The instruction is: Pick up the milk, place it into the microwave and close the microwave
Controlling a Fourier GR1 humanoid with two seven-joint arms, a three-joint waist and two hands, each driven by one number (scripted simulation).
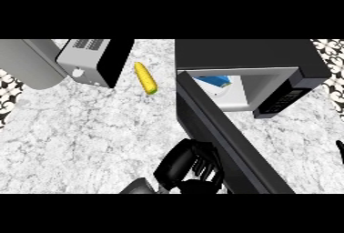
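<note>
Marbled worktop (80, 132): milk (216, 82) sits inside the microwave (269, 77), so the left hand (178, 164), fingers curled (holding nothing), presses the door (228, 141) to swing it closed.

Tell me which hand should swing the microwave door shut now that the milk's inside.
Left, probably. The left hand is already against the open microwave door; the right hand barely shows at the right edge.

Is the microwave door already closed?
No. The microwave door stands swung open toward the robot, with the milk visible inside the microwave, and the left hand is at the door.
</note>
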